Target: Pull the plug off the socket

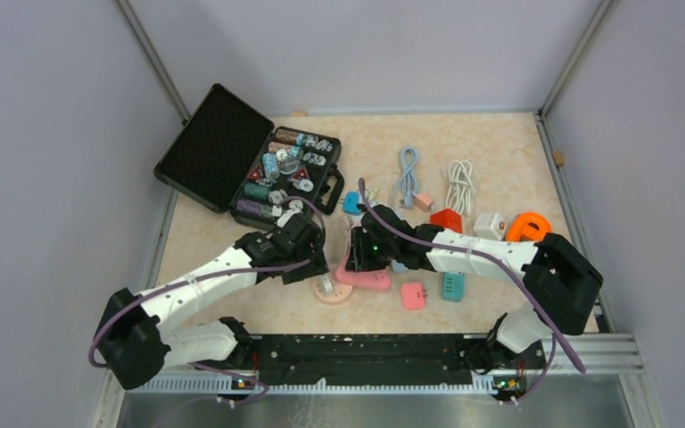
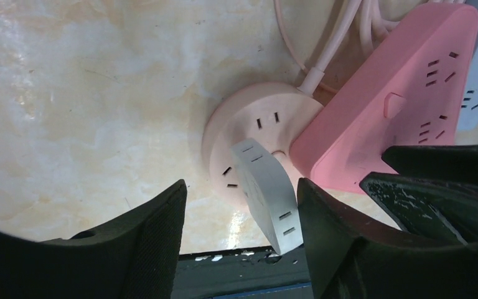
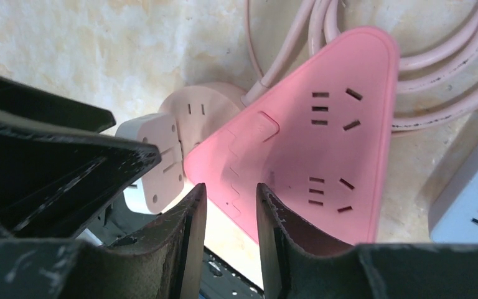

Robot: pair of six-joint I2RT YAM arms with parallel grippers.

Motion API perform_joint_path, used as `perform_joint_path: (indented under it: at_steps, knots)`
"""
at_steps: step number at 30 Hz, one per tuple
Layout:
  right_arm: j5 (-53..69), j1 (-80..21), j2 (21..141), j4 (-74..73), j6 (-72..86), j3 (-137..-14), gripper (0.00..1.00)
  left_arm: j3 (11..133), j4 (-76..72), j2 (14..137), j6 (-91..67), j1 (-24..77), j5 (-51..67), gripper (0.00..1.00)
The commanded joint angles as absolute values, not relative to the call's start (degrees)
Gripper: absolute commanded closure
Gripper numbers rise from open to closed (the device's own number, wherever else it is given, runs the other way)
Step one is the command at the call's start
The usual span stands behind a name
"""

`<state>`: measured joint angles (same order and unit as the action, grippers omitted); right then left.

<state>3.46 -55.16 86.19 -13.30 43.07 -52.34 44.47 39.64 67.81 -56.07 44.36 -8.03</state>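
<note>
A white plug (image 2: 264,187) stands in a round peach socket (image 2: 249,124) near the table's front edge; both also show in the top view, the plug (image 1: 325,283) on the socket (image 1: 333,292). My left gripper (image 2: 241,187) is open and straddles the plug, with the right finger close against it. A pink triangular power strip (image 3: 311,143) overlaps the socket's edge. My right gripper (image 3: 230,190) has a narrow gap with nothing between the fingers and sits at the strip's near edge. The plug (image 3: 152,162) lies just left of it.
An open black case (image 1: 232,152) of small parts stands at the back left. Coiled cables (image 1: 408,174) (image 1: 459,183) and red (image 1: 446,219), white (image 1: 489,225), orange (image 1: 528,226), pink (image 1: 413,294) and teal (image 1: 452,285) adapters lie to the right.
</note>
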Motion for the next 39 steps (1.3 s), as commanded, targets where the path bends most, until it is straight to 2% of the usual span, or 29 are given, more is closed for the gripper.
perform_joint_path:
  at_steps: [1, 6, 13, 20, 29, 36, 39]
  knots:
    - [3.44, -56.63, 88.74, -13.58, 41.7, -56.79, 0.66, 41.67, 42.12, 61.82, -56.97, 44.47, -9.43, 0.35]
    - [3.5, -58.22, 90.65, -14.51, 40.58, -59.31, 0.67, 37.86, 42.52, 58.39, -59.37, 44.39, -9.66, 0.42]
    - [2.49, -59.65, 93.82, -16.06, 39.91, -62.35, 0.7, 37.62, 37.37, 59.6, -60.04, 44.3, -4.4, 0.35]
    - [-2.28, -61.01, 95.04, -20.16, 39.17, -63.57, 0.72, 37.3, 35.87, 60.61, -61.83, 44.3, -1.27, 0.4]
    - [-10.63, -65.4, 98.88, -29.91, 37.52, -67.49, 0.78, 34.03, 32.38, 59.64, -66.25, 44.3, -0.49, 0.52]
    - [-12.97, -67.22, 100.01, -32.57, 38.12, -66.67, 0.84, 34.82, 33.93, 58.64, -66.43, 44.21, -2.53, 0.68]
    - [-13.09, -67.51, 100.81, -33.17, 38.32, -66.44, 0.87, 35.2, 33.75, 57.81, -66.28, 44.08, -2.59, 0.78]
